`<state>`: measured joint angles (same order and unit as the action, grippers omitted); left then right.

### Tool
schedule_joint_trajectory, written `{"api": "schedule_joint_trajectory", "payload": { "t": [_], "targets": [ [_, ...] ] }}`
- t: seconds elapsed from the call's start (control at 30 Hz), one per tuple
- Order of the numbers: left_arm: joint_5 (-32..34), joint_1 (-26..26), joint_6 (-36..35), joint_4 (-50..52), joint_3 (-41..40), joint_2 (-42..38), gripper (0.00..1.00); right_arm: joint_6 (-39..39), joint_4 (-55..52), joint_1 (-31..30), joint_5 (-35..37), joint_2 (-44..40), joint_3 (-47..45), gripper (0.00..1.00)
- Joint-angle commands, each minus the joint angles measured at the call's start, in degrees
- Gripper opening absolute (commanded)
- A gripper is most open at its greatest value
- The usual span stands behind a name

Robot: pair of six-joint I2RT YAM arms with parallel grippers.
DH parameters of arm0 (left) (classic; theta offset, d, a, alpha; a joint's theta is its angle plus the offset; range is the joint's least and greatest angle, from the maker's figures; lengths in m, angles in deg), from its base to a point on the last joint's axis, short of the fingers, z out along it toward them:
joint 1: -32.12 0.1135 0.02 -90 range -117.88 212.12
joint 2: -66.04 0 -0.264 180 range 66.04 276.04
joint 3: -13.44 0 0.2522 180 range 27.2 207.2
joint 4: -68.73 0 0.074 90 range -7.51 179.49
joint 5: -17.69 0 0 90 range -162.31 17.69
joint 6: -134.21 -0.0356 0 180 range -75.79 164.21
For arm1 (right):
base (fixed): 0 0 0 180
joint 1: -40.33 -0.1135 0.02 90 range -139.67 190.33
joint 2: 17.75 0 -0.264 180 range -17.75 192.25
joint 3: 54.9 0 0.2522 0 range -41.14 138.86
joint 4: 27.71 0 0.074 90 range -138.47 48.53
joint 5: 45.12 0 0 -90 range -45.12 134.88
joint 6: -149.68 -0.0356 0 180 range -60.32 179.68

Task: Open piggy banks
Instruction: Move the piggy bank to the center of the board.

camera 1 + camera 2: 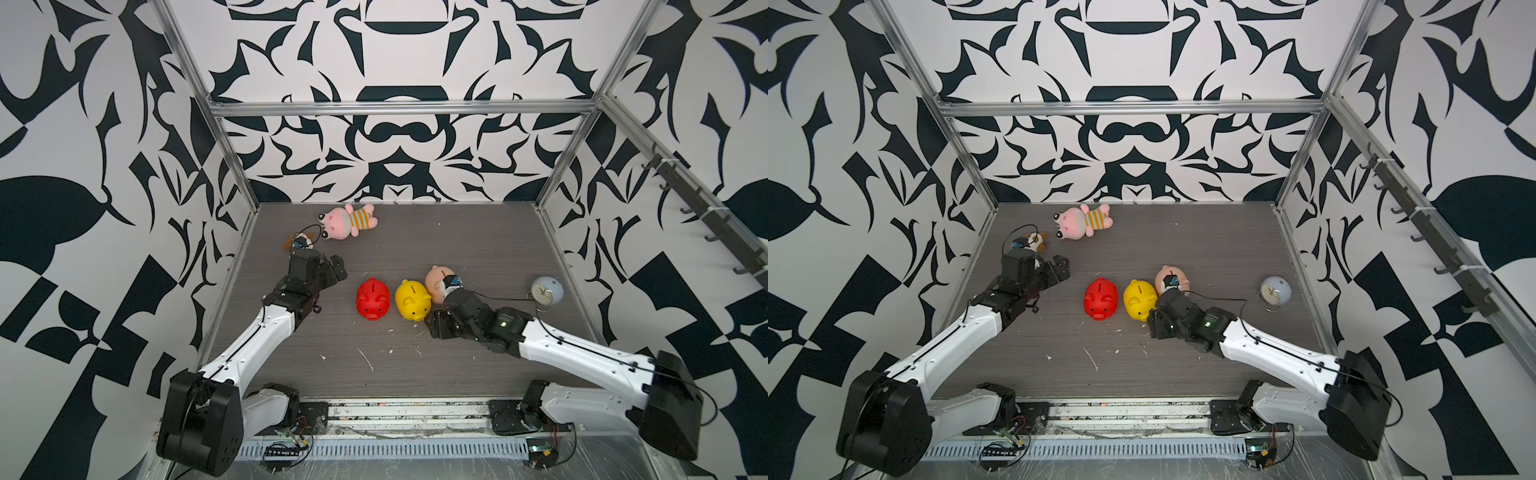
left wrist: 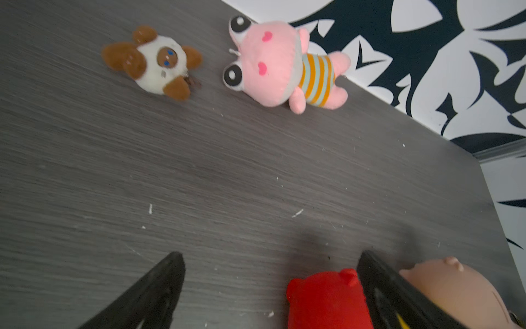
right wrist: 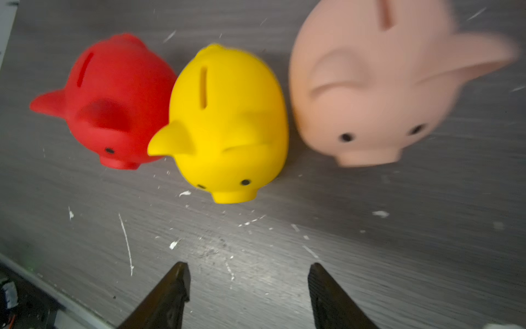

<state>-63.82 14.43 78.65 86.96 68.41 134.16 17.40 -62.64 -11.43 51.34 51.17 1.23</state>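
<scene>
Dark worktop (image 1: 457,232), patterned walls. Red pig (image 1: 372,298), yellow pig (image 1: 412,300) and peach pig (image 1: 433,280) stand upright in a row mid-worktop. Left jaws and right jaws gape empty, right ones near the pigs' snouts. Approach stage; next likely needs one pig grasped, tipped belly-up.

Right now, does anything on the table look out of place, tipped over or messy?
White flecks litter the table in front of the yellow piggy bank. The striped plush lies flat near the back wall. The red piggy bank and peach piggy bank stand upright.
</scene>
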Motion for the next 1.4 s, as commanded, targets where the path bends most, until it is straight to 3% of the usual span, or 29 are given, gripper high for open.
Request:
{"api": "schedule_joint_trajectory", "payload": {
  "t": [0.0, 0.13, 0.4, 0.63, 0.87, 0.93, 1.0, 1.13, 1.37],
  "targets": [
    [-2.49, -0.44, 1.29, 2.42, 2.59, 1.04, 0.99, -5.58, 10.12, -1.14, -3.53, 6.70, 2.79, 0.68],
    [-0.58, -2.00, -0.08, 6.16, 4.65, 1.32, 1.00, -5.24, 15.23, -1.32, -1.66, 13.69, 6.17, 0.68],
    [3.72, -3.80, 0.23, 12.07, 5.32, 0.53, 0.99, -11.22, 19.34, 0.65, 9.79, 24.04, 11.71, 0.65],
    [2.11, -4.93, 0.79, 13.96, 6.13, 0.04, 0.99, -5.93, 29.19, 8.16, 8.03, 33.55, 19.02, 0.64],
    [-1.84, -7.41, 5.03, 14.08, 6.16, -0.57, 0.99, 1.50, 27.33, 10.63, 0.66, 36.63, 26.01, 0.64],
    [-3.24, -8.03, 6.70, 13.94, 5.61, -0.68, 0.99, 2.24, 25.15, 10.52, -1.11, 35.49, 25.63, 0.59],
    [-5.79, -8.77, 8.40, 12.21, 4.41, -0.88, 0.99, 2.40, 23.00, 10.32, -4.47, 34.26, 24.77, 0.53],
    [-6.59, -11.95, 10.73, 6.45, 2.11, -0.17, 0.99, 2.12, 18.26, 7.79, -4.44, 31.45, 22.34, 0.53],
    [3.40, -19.60, 15.86, -12.37, -4.14, 6.23, 0.99, -2.25, 18.26, 5.57, -1.60, 29.69, 17.80, 0.53]
  ]
}}
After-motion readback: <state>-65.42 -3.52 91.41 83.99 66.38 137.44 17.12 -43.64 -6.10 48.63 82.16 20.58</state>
